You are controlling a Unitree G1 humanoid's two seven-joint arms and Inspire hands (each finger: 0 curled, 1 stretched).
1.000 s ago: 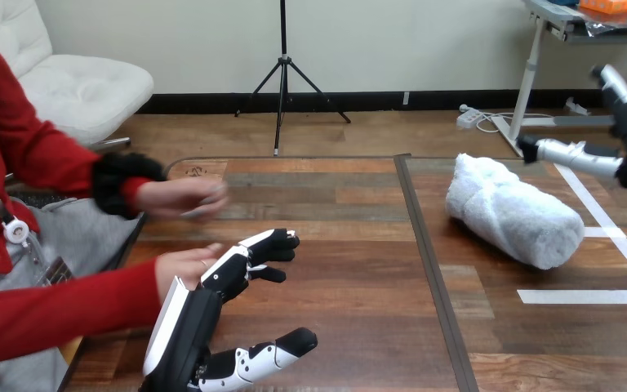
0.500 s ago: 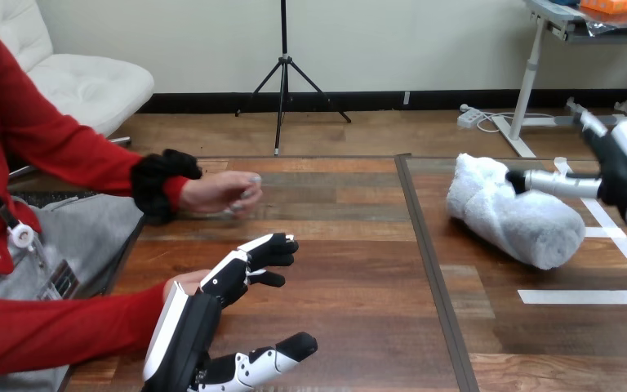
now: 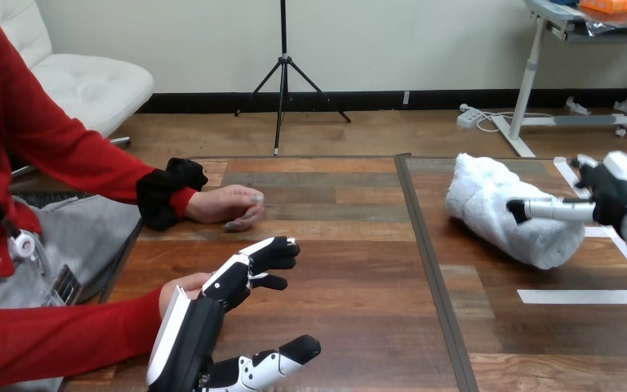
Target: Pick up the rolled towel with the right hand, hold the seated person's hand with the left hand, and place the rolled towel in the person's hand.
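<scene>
We see the rolled white terry towel (image 3: 498,208) lying on its side on the right half of the brown wooden table (image 3: 343,269), tilted so that one end points toward the far edge and the other toward the white tape lines (image 3: 584,296) on the tabletop. The towel rests on the wood and no hand has lifted it. Our right hand (image 3: 616,196) comes in from the right edge. One straight white finger with a black tip (image 3: 551,211) reaches leftward across the towel's near end. The hand is released, with nothing clasped in it, and we cannot tell whether that fingertip touches the cloth or only hangs over it. Left of the dark seam (image 3: 424,245) that runs down the table, our left hand (image 3: 204,322) sits low in the near left corner with its white back shell turned to the left. Its fingers (image 3: 269,253) are loosely bent, its thumb (image 3: 273,363) is spread wide, and it is slack and grasps nothing. The person's nearer hand (image 3: 175,292) shows just beside that back shell, at the table's left edge. We cannot tell whether the two touch. The person's farther hand (image 3: 227,204) rests on the table beyond, fingers loosely curled, well apart from both our hands and from the towel.
</scene>
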